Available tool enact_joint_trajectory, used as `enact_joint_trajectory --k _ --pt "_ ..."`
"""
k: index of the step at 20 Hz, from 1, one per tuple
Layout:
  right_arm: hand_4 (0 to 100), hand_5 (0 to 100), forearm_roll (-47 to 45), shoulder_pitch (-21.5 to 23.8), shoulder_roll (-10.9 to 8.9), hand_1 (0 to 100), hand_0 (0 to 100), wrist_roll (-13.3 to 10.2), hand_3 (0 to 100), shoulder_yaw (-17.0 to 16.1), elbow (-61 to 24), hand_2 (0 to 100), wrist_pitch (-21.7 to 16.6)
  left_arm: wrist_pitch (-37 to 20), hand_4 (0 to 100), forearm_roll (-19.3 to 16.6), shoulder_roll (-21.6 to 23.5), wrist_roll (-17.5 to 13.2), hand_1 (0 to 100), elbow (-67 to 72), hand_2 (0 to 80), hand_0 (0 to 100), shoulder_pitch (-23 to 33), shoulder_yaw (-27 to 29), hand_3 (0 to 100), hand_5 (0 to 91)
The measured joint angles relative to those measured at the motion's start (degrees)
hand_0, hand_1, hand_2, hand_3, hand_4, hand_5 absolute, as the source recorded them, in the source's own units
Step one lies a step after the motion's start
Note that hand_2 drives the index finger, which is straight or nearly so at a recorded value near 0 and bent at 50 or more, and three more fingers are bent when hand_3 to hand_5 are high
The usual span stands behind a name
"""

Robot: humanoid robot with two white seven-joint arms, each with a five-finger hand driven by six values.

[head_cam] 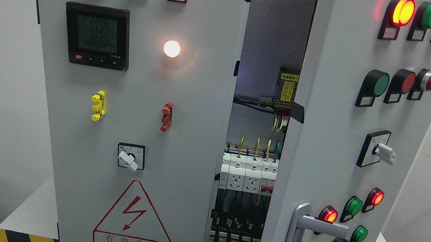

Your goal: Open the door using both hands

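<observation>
Neither of my arms shows, so I cannot tell whether my fingers are spread or curled. Ahead stands a grey electrical cabinet (131,124). Its right door (324,148) hangs partly open, swung toward me, baring wiring and breakers (248,174) in the gap. The silver door handle (301,234) sits low, probably where I must grip. The left door (130,80) looks closed.

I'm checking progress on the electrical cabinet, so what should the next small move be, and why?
Probably bring a hand into view toward the silver lever handle on the right door and pull it wider. That door stands only partly open, with wiring and breakers showing through a narrow gap, the left door looks shut, and neither hand is in view.
</observation>
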Motion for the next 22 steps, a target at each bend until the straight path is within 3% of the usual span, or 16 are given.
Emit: enact_joint_trajectory --k 6,11,16,22 --pt "0 0 0.0 0.0 0.0 13 10 0.1 0 0.0 0.0 0 0.0 -4.3 0 20.7 14.6 -5.2 56 -16.3 0.0 12 10.2 10.6 0 0.0" --pt "0 0 0.0 0.0 0.0 13 10 0.1 0 0.0 0.0 0 0.0 -4.7 0 32.5 25.3 -7.6 56 -24.9 0.0 12 16.4 18.7 0 0.0" --pt "0 0 0.0 0.0 0.0 13 10 0.1 0 0.0 0.0 0 0.0 -4.8 0 40.7 35.8 -11.1 56 -30.3 0.0 12 18.1 23.3 0 0.0" --pt "0 0 0.0 0.0 0.0 13 10 0.0 0 0.0 -0.1 0 0.0 -0.8 0 46.3 46.1 -12.6 56 -34.2 0.0 12 7.1 20.5 0 0.0"
